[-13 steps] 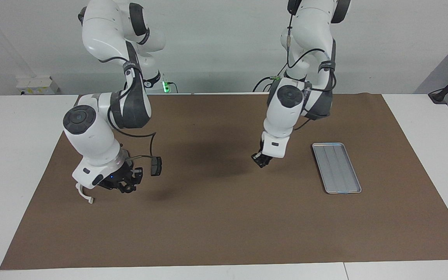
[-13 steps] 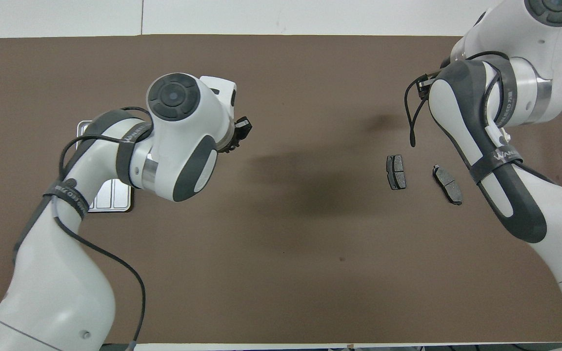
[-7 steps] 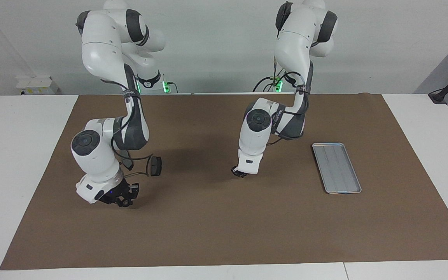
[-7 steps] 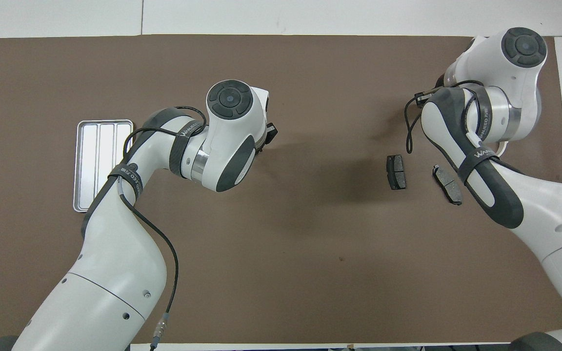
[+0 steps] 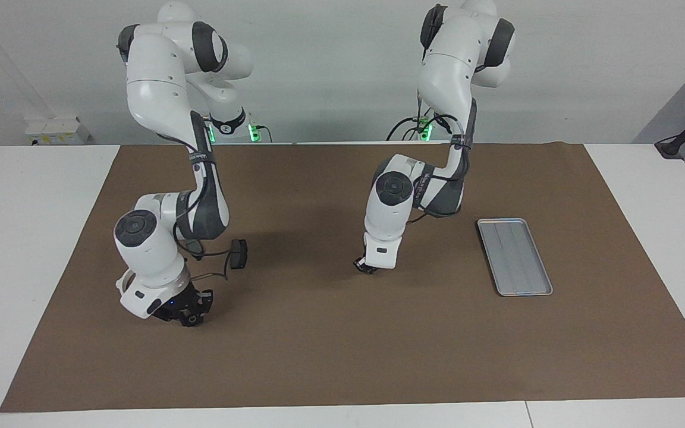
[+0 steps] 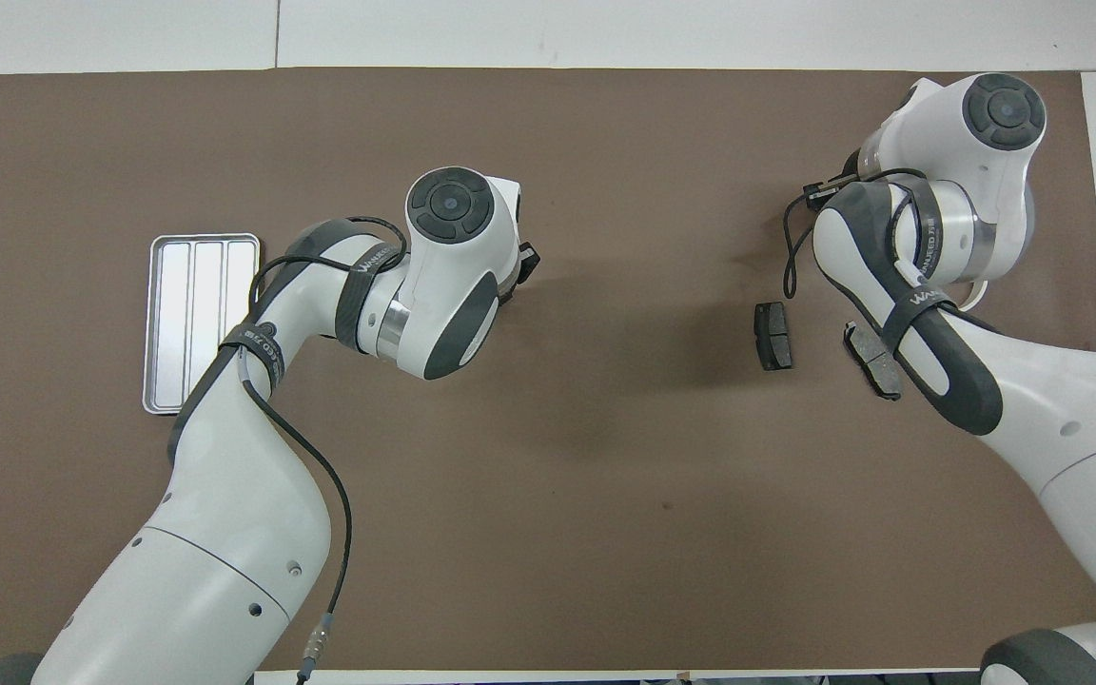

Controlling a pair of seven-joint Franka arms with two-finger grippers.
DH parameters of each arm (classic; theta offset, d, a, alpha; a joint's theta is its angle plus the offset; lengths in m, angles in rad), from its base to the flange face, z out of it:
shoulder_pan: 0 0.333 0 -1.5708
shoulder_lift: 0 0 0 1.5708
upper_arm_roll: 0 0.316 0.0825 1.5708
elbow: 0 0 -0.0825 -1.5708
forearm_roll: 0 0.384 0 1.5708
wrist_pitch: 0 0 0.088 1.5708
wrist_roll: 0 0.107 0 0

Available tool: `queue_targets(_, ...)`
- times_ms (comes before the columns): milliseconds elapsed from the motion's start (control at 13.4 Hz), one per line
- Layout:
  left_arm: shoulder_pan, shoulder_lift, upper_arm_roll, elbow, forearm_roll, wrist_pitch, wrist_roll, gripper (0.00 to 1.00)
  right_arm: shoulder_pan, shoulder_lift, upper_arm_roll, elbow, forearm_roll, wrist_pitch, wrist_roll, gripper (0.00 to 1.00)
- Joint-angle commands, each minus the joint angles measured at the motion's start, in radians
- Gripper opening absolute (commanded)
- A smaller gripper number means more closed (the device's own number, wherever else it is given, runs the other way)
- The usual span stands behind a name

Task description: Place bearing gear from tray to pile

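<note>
left gripper: closed, low over mid-mat | right gripper: grip unreadable | flat ridged silver metal tray: mat's 3 o'clock in facing view, bare mat around its rim

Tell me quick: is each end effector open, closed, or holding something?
Left end effector: closed; whether it holds anything cannot be told.
Right end effector: cannot be told.

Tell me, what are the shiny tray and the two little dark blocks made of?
The tray looks like metal, probably aluminium or steel: it is silvery, reflective, with pressed ridges and a raised rim. The two dark blocks, near the right arm's end of the table, look like matte grey brake pads, perhaps a gritty compound on a backing plate, but that cannot be told for sure.
</note>
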Motion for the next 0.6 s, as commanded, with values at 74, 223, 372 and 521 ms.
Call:
queue_targets(74, -0.018, -0.012, 0.015, -0.026, 0.008, 0.026, -0.023, 0.1, -0.002, -0.01, 0.012, -0.009, -0.012, 0.006, -0.009, 0.96)
queue_targets(223, -0.016, -0.013, 0.017, -0.02, 0.01, 0.02, -0.036, 0.99, 0.006, -0.02, 0.01, -0.008, -0.015, -0.017, -0.009, 1.0)
queue_targets(372, -0.006, -0.039, 0.037, -0.017, 0.011, 0.006, -0.034, 1.0, 0.018, -0.047, 0.01, -0.002, -0.015, -0.069, 0.0, 1.0)
queue_targets(521, 0.031, -0.132, 0.066, -0.024, 0.019, -0.084, -0.014, 1.0, 0.059, -0.098, 0.01, 0.006, -0.015, -0.163, 0.085, 1.0)
